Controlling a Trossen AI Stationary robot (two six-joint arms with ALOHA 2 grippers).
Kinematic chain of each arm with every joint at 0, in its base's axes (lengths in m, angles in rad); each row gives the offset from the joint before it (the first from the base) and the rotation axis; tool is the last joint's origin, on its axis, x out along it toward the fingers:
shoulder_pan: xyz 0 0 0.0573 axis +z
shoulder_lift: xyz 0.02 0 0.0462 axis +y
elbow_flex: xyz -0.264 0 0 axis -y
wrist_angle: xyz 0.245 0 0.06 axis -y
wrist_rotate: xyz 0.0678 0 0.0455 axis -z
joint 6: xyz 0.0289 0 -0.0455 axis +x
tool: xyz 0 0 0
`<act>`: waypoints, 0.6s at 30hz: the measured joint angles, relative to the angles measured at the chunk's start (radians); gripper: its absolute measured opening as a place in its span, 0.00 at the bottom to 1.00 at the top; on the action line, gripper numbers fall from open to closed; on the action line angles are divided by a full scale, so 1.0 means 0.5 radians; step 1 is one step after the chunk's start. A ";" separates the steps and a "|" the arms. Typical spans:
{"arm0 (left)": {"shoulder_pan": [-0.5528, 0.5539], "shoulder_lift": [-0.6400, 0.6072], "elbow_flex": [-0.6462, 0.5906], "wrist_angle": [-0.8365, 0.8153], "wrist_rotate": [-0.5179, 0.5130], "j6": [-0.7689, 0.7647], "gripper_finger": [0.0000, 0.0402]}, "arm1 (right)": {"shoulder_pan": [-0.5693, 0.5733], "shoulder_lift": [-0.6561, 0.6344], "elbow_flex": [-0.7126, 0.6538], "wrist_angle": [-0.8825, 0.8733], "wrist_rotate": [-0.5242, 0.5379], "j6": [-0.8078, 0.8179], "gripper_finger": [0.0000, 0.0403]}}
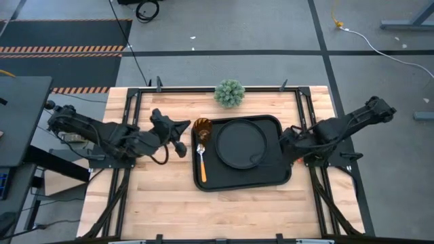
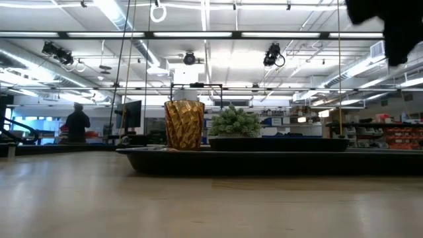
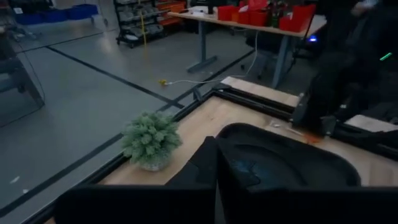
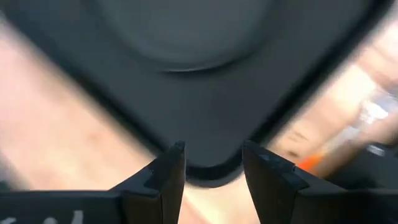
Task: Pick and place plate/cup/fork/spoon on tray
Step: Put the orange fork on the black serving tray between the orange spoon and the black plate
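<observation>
text: none legible in any view | labels/brands: none readable on the tray (image 1: 279,177), the cup (image 2: 184,124) or the arms | signs in the room beyond the tabletop (image 1: 163,203): too small to read | numbers: none

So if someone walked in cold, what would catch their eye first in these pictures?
Probably the big black tray mid-table, with the round plate on it, the amber cup in its far left corner and the spoon lying just below the cup. Next, the small green plant at the table's far edge.
</observation>
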 joint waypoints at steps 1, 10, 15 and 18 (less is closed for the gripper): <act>-0.002 -0.016 0.000 -0.002 0.003 0.000 0.02 | -0.038 0.026 -0.047 -0.013 0.005 0.023 0.41; 0.017 -0.105 0.000 0.026 0.151 0.209 0.02 | -0.350 0.204 -0.499 -0.038 0.017 0.213 0.40; 0.084 -0.101 0.000 0.080 0.147 0.254 0.02 | -0.686 0.263 -0.590 0.009 -0.055 0.017 0.42; 0.173 -0.096 -0.001 0.070 0.148 0.303 0.02 | -0.906 0.325 -0.607 0.038 -0.083 -0.252 0.46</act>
